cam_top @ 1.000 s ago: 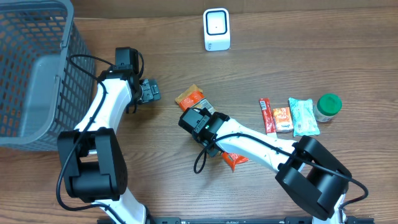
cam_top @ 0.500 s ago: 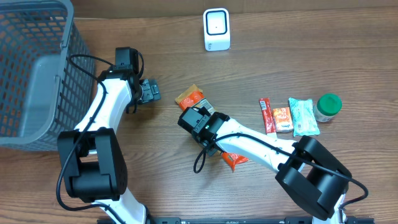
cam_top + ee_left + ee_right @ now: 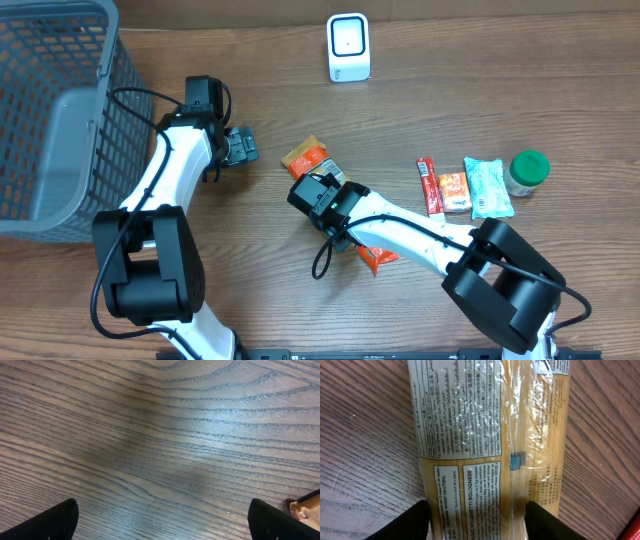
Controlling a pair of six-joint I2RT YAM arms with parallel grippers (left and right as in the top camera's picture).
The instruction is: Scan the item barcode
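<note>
1. Right now the spaghetti packet (image 3: 485, 435) lies flat on the tabletop (image 3: 480, 90), about midway across and well apart from the white scanner (image 3: 348, 47) at the far edge.
2. My right tool (image 3: 475, 522) sits over the packet's middle, jaws apart with one finger at each long side. I cannot tell whether they pinch it or only straddle it.
3. My left tool (image 3: 238, 146) is spread wide and empty over bare wood, near the packet's end.
4. I judge the step in hand to be the grasp. To do it well, I want the fingers low enough to catch both edges. I also want them closing gently, since dry pasta in film will likely slip or snap.
5. The face showing is printed text, and I see no barcode clearly. So I plan to lift level, then turn whichever side bears it toward the scanner.
</note>
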